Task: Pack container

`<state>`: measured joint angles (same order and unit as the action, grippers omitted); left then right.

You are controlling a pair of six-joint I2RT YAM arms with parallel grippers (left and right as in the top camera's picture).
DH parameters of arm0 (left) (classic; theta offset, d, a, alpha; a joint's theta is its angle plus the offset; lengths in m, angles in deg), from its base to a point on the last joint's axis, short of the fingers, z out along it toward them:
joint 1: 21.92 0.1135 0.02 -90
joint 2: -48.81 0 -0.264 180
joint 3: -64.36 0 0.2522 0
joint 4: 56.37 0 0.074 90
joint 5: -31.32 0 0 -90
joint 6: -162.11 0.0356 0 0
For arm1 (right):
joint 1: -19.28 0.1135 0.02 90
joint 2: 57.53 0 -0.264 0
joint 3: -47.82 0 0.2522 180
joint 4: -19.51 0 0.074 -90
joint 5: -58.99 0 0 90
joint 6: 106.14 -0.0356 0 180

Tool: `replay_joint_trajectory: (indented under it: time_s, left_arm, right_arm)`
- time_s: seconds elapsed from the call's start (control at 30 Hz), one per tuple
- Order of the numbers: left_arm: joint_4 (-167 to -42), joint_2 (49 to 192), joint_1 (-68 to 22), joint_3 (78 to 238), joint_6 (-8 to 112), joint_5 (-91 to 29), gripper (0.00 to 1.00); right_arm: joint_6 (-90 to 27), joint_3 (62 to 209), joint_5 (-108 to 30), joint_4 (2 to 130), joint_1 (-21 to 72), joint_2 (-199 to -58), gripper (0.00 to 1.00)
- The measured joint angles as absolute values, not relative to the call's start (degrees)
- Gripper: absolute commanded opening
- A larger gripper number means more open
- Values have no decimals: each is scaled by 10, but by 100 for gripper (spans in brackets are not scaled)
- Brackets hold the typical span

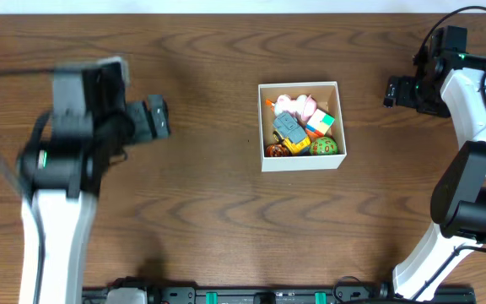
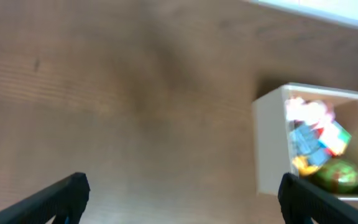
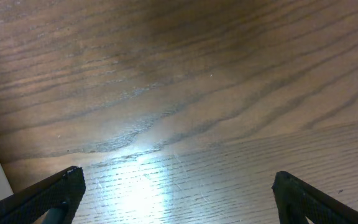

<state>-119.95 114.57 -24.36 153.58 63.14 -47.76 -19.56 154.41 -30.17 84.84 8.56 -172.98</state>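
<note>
While our left gripper (image 1: 159,118) hangs wide open and empty, the container (image 1: 302,162) sits well apart to its right, between it and the right gripper (image 1: 392,90), equally spread and holding nothing. We see square, thin-walled white cardboard on a dark, wood-grained surface (image 1: 209,194), small bright toys (image 1: 300,133) jumbled inside.

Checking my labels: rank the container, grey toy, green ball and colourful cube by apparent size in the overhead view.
1. container
2. grey toy
3. green ball and colourful cube: these look about alike, so not ranked.
</note>
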Motion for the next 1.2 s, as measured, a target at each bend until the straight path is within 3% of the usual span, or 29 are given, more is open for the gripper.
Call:
replay_joint_trajectory:
  time_s: [0.13, 0.3, 0.73, 1.2]
  left_arm:
    - [-1094, 1012, -244, 1413, 612, -449, 98]
    - [-1046, 910, -244, 1298, 562, -436, 98]
    - [-1118, 900, -244, 1245, 490, -434, 98]
    - [-1054, 907, -244, 1194, 760, -418, 98]
  right_arm:
    - [-196, 1544, -302, 848, 86, -1730, 99]
    - [-196, 1544, -302, 848, 86, -1730, 99]
    - [-196, 1544, -302, 849, 86, -1730, 99]
    - [-195, 1544, -302, 848, 86, -1730, 99]
